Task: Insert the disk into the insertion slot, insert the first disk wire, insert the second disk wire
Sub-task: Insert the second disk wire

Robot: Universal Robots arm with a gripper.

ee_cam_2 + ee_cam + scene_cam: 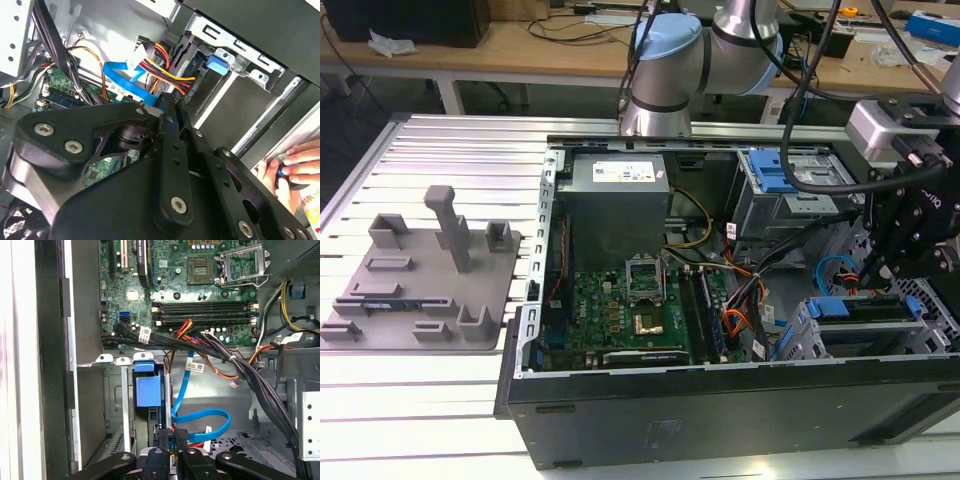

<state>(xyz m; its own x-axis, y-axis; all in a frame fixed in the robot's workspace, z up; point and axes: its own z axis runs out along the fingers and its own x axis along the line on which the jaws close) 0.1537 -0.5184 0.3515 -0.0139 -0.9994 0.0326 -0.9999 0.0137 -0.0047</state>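
Note:
The disk (865, 310), in its bright blue carrier (148, 385), sits inside the insertion slot (920, 345), the silver cage at the case's front corner. My gripper (872, 283) reaches down at the disk's cabled end. In both wrist views the fingers (162, 440) stand close together on the small dark plug (181, 433) of the second disk wire (202, 415), a light-blue flat cable curved in a loop (125, 75). A bundle of red, yellow and orange wires (167, 67) runs to the disk's end right beside the gripper (167, 106).
The open case holds the green motherboard (630, 310), a grey power supply (615, 190) and a taller grey bay with a blue latch (780, 185). Black cable bundles (240, 370) cross above the cage. A grey fixture (420, 280) lies on the slatted table. A person's hand (290, 167) is outside the case.

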